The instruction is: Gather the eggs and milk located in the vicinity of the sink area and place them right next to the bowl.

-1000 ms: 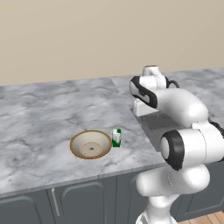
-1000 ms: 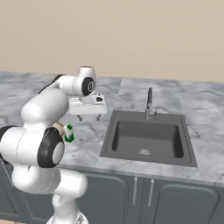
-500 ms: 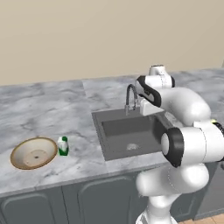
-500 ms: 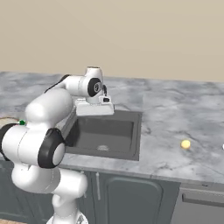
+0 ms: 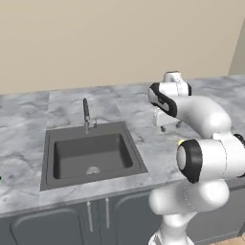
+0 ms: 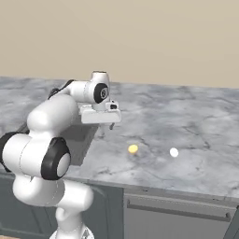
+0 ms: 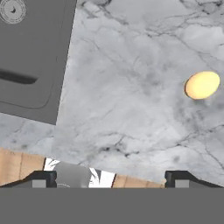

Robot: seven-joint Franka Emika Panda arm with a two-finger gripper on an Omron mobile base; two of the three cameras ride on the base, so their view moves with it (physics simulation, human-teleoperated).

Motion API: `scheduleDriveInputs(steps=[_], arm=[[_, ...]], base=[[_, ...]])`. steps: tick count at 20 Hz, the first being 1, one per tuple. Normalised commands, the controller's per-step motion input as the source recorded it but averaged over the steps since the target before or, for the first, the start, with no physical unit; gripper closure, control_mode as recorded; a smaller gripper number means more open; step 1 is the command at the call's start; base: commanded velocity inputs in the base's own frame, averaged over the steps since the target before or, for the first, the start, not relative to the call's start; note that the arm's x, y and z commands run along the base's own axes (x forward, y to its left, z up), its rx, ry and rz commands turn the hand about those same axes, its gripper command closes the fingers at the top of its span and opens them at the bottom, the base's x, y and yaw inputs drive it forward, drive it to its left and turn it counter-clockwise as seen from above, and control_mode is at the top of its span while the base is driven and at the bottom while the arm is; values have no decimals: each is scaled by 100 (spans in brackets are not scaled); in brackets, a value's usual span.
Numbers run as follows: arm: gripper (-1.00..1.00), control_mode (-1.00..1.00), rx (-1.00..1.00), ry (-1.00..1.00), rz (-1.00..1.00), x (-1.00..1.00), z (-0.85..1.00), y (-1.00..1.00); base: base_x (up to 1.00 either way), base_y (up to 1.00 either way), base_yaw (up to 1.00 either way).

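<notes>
A tiny white egg (image 6: 174,152) lies on the grey marble counter (image 6: 196,121), right of the arm. My gripper (image 6: 106,127) hangs open and empty above the counter, just right of the sink (image 5: 91,155), well left of the egg. In the left base view the gripper (image 5: 171,127) sits right of the basin's rim. In the hand view the gripper (image 7: 111,181) has its fingertips (image 7: 41,179) wide apart, with bare marble below and the sink (image 7: 30,57) at upper left. The milk and the bowl are out of view.
A yellow-orange oval thing (image 6: 133,149) lies on the counter between my gripper and the egg, seen at right in the hand view (image 7: 201,85). The thin faucet (image 5: 86,115) stands behind the basin. A beige wall (image 5: 119,38) backs the counter.
The base has driven right, so the whole scene slid left: bowl and milk left the views, the sink moved to the left, and the yellow thing and the egg came in. The gripper stayed open.
</notes>
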Motion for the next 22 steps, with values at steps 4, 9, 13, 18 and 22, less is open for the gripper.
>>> scheduleDriveInputs(steps=[4, 9, 13, 18, 22], arm=[[-100, 100, 0, 0, 0, 0, 0, 0], [-100, -100, 3, 0, -1, 18, -5, -44], [-100, -100, 1, -2, -22, 32, -18, 23], [-100, -100, 1, -3, -34, 4, -19, 87], [-100, -100, 0, 0, -36, 0, -31, 82]], base=[[47, -97, 0], [16, -34, 0], [0, 0, 0], [0, 0, 0], [0, 0, 0]])
